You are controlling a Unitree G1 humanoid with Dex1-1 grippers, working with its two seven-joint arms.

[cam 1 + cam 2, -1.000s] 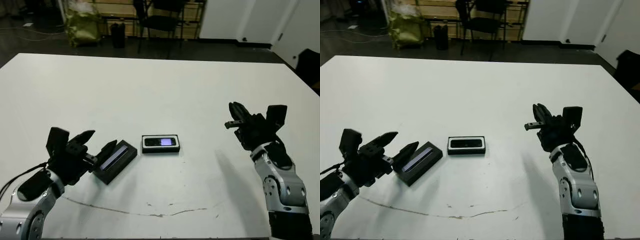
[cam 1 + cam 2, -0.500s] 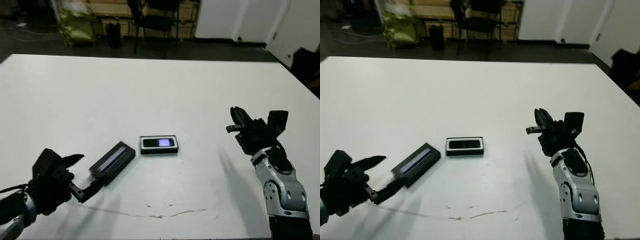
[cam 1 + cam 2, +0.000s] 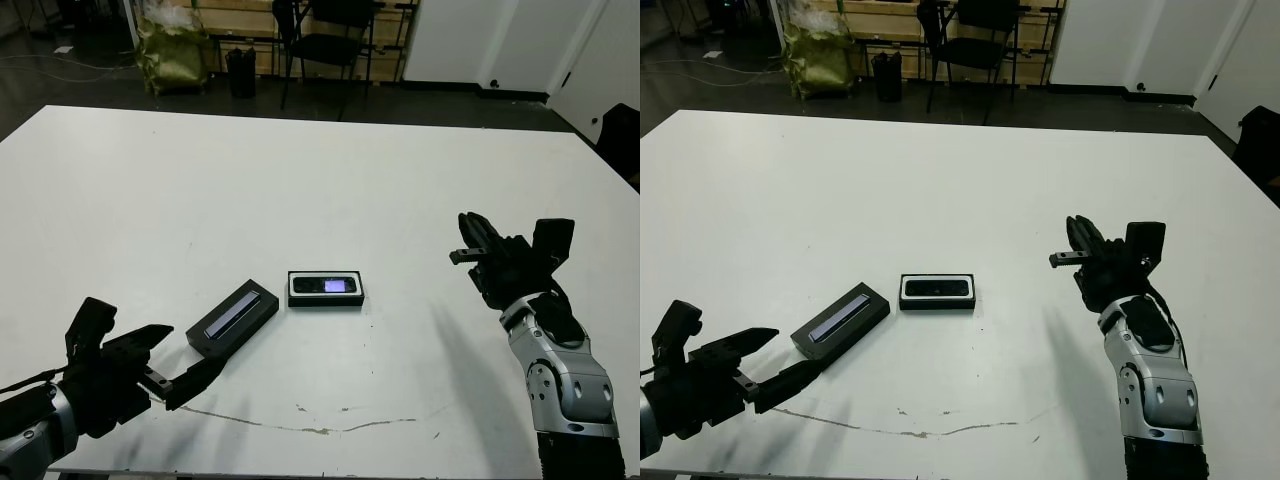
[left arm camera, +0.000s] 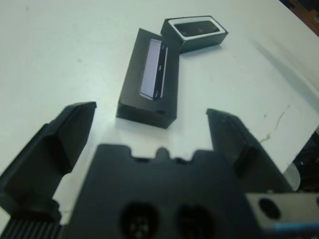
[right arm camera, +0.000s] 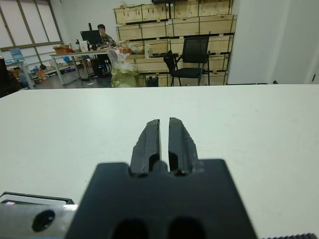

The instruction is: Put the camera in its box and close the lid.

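- The camera (image 3: pixel 325 285) — a slim black bar with a glossy bluish window — is seen lying inside the box (image 3: pixel 326 300), a shallow rectangular tray with a white lining, near the middle of the white table (image 3: pixel 300 180).
- The lid (image 3: pixel 232 317), a flat matte black slab with a pale grey-blue stripe, is set at an angle just beside the box, toward the table's left edge; the box is left uncovered.
- The left gripper (image 3: pixel 170 360) is held near the front edge, just short of the lid, its wedge-shaped fingers spread wide — nothing between them.
- The right gripper (image 5: pixel 159 137) is raised toward the right edge, its ribbed fingers pressed together.
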